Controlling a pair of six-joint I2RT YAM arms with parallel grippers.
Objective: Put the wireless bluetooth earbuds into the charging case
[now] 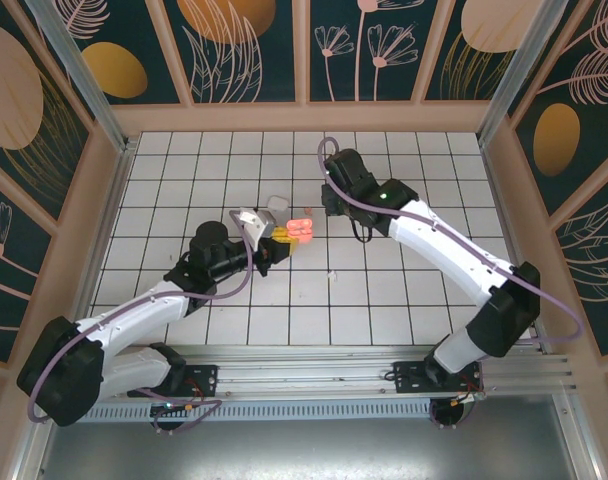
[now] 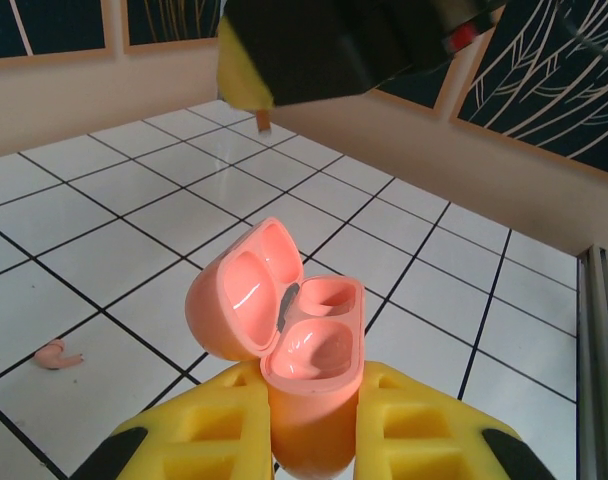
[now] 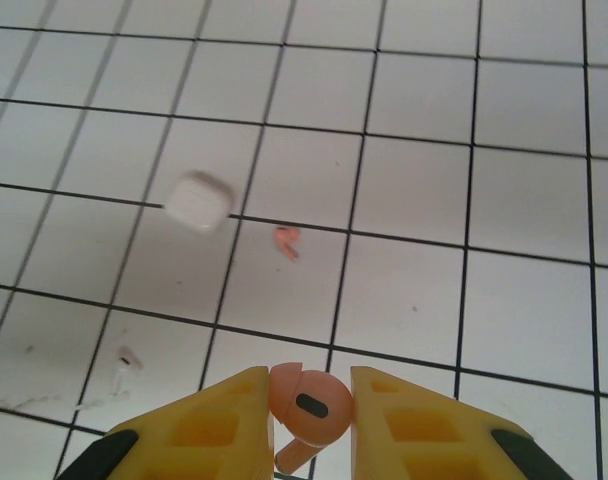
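My left gripper [image 2: 314,390] is shut on an open salmon-pink charging case [image 2: 309,345], lid tipped back to the left and both wells empty. From above, that case [image 1: 302,231] sits just past the left gripper [image 1: 281,237]. My right gripper [image 3: 311,385] is shut on a pink earbud [image 3: 309,402], stem pointing down, held above the tiles. From above, the right gripper [image 1: 327,207] hangs just beyond the pink case. A second pink earbud [image 3: 287,241] lies on the floor, the same earbud [image 2: 56,353] lying left of the case in the left wrist view.
A closed white case [image 3: 199,202] lies on the tiles near the loose pink earbud, the same white case [image 1: 276,205] lying by the left gripper from above. A small white earbud [image 1: 333,275] lies nearer the arms. Wooden walls ring the tiled floor [image 1: 184,190].
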